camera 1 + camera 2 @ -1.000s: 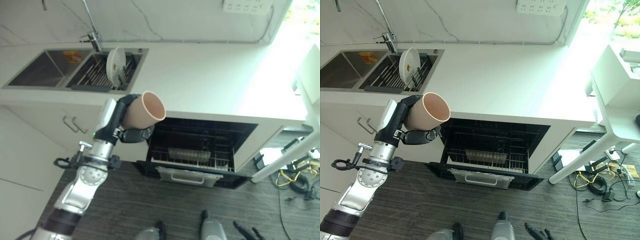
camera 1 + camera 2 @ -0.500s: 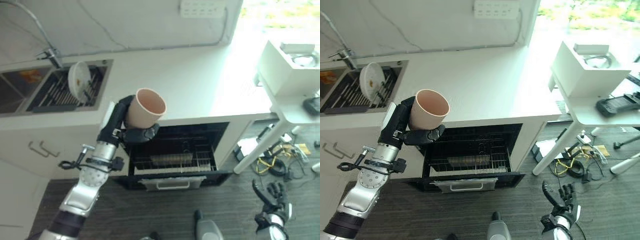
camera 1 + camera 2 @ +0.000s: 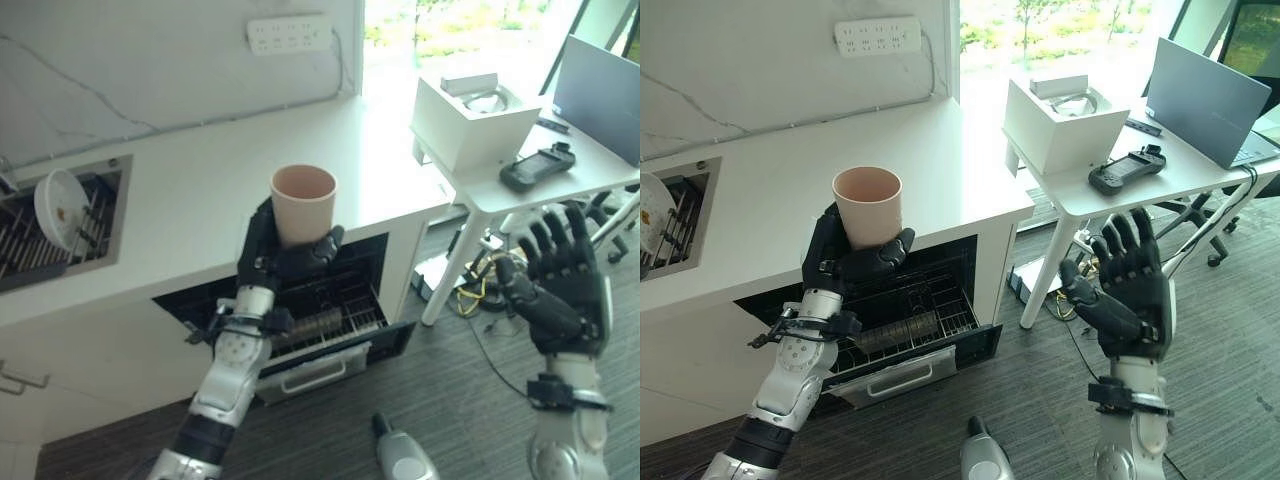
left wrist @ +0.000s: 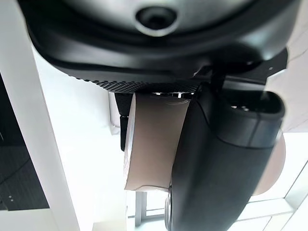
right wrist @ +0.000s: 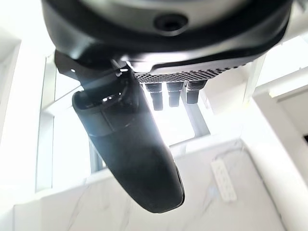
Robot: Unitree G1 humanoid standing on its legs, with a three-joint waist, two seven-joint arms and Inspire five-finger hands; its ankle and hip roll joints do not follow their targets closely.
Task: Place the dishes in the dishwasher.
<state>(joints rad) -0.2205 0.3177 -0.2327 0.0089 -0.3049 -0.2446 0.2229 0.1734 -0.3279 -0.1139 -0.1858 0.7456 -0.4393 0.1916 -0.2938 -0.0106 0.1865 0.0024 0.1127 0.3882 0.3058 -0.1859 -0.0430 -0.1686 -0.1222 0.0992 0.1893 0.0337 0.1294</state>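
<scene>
A pale pink cup (image 3: pixel 302 203) stands upright in my left hand (image 3: pixel 272 258), whose fingers and thumb are curled round its lower part; the cup's side (image 4: pixel 151 139) shows past the thumb in the left wrist view. Hand and cup are held above the open dishwasher (image 3: pixel 300 315), whose wire rack (image 3: pixel 902 325) is pulled out under the counter. My right hand (image 3: pixel 1132 290) is raised to the right over the floor, fingers spread straight and holding nothing. A white plate (image 3: pixel 56 196) stands on edge in the sink rack at the far left.
The white counter (image 3: pixel 200 190) runs over the dishwasher. To the right stands a white table (image 3: pixel 1110 190) with a white box (image 3: pixel 1065 122), a dark handheld device (image 3: pixel 1124 170) and a laptop (image 3: pixel 1205 105). Cables lie on the dark floor (image 3: pixel 1040 400) beneath the table.
The camera has swung right, so the whole scene shifted left. My left hand has turned the cup upright and kept hold. My right hand has risen into view with fingers spread.
</scene>
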